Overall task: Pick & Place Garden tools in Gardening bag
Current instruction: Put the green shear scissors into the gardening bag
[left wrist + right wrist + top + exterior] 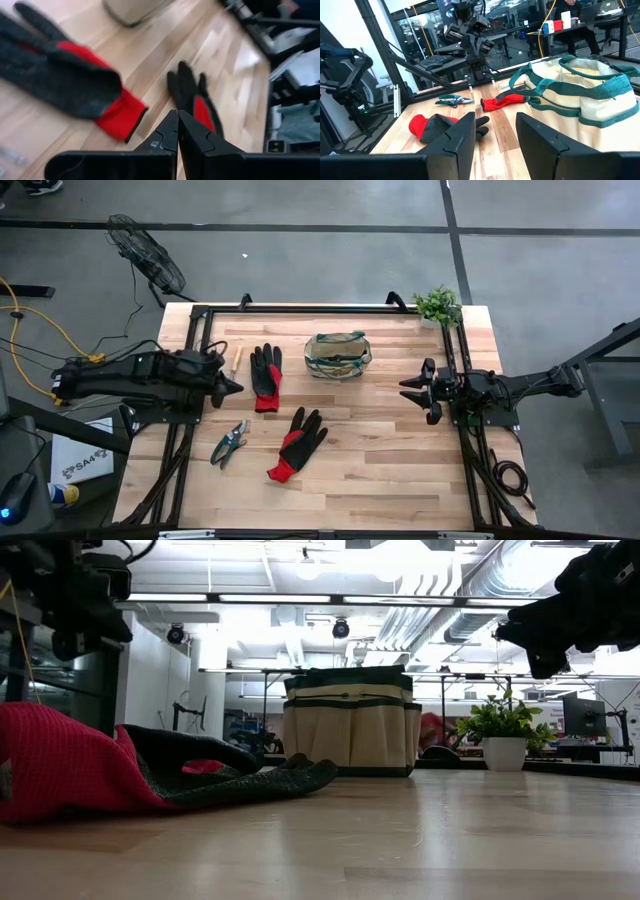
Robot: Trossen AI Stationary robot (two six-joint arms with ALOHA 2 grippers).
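Note:
The olive-tan gardening bag stands upright on its base at the far middle of the table. One black-and-red glove lies flat to its left, and another nearer the front. Dark-handled pruners lie front left. A wooden-handled tool lies beside the far glove. My left gripper hovers shut just left of the far glove, holding nothing. My right gripper stands open and level right of the bag, with nothing between its fingers.
A green potted plant stands at the far right corner. A black frame runs along the far and side edges. Bare wood lies between the bag and the front edge, right of the near glove.

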